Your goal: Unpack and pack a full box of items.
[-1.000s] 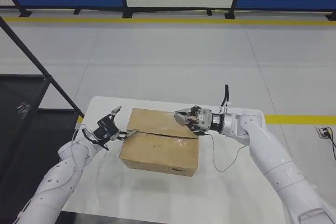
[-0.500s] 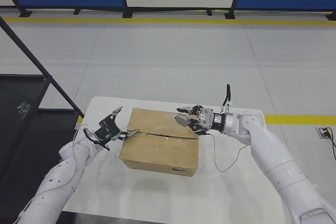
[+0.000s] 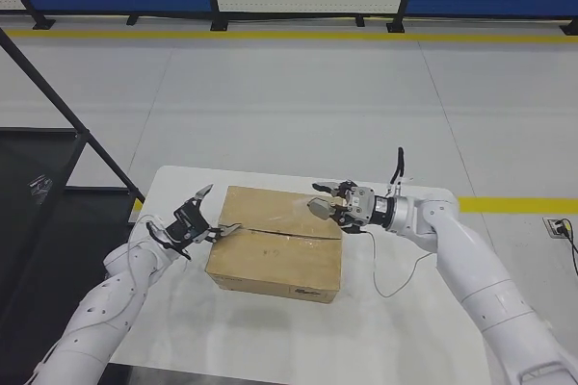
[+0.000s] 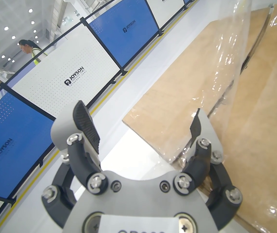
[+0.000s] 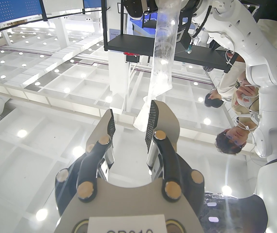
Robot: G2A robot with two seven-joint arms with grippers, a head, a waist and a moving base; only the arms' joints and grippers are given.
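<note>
A closed cardboard box [image 3: 279,245] sits mid-table with a seam running across its top. My left gripper [image 3: 219,210] is open at the box's left end, its fingers spread wide [image 4: 140,122]. One fingertip [image 4: 196,124] touches the box's top edge. A strip of clear tape [image 4: 235,56] rises from the seam beside that fingertip. My right gripper [image 3: 318,197] hovers over the box's far right corner, open with a narrow gap [image 5: 131,120]. The tape's loose end [image 5: 163,56] clings to one of its pads [image 5: 151,120].
The white table [image 3: 414,318] has bare room in front of and to the right of the box. A thin cable [image 3: 390,274] hangs from the right arm onto the table. A black rack [image 3: 39,202] stands just off the table's left side.
My right gripper has drifted a little to the right, still over the box's far corner, and its fingers now stand slightly farther apart. The left arm has barely moved.
</note>
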